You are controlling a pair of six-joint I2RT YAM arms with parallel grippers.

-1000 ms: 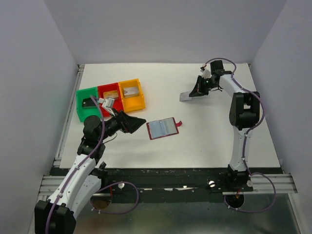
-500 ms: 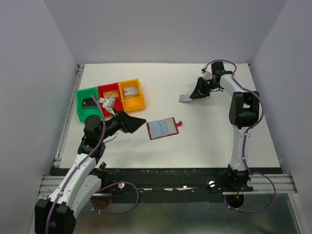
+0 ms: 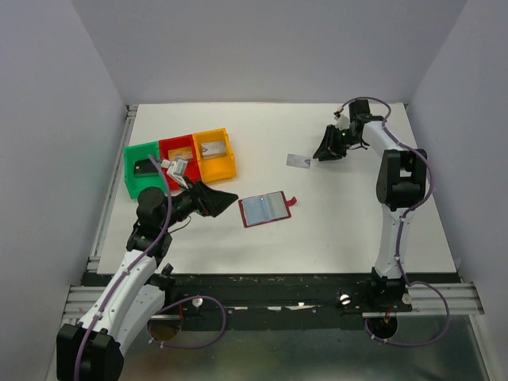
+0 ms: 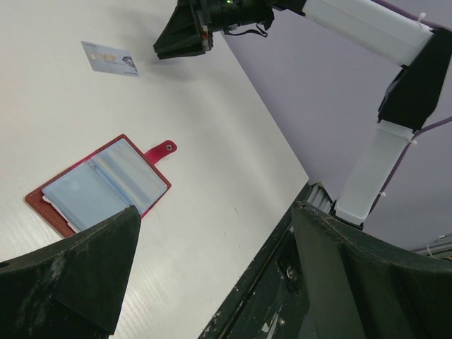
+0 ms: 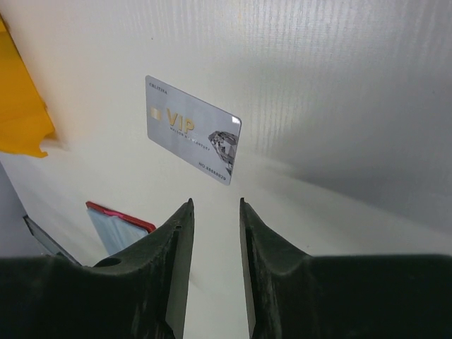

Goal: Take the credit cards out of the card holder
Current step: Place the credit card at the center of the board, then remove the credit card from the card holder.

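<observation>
Far left on the white desk [image 3: 357, 214], three plastic bins sit in a touching row: the green bin [image 3: 135, 178], the red bin [image 3: 189, 161], the orange bin [image 3: 225, 164], each with something small and flat inside, too small to name for sure. Just below them hangs the left end effector [image 3: 228, 197], jaws spread wide, nothing between them. Just beside its tips lies the dark red bifold card holder [image 3: 264, 209], flat and open, light blue lining up, red snap tab sticking out on its right. Further right and up, well apart from the holder, one pale silver-white card [image 3: 298, 161] lies flat on the desk, gold "VIP" lettering showing. Just beside it is the right end effector [image 3: 320, 152], jaws only a narrow slit apart, gripping nothing, clear of the card.
</observation>
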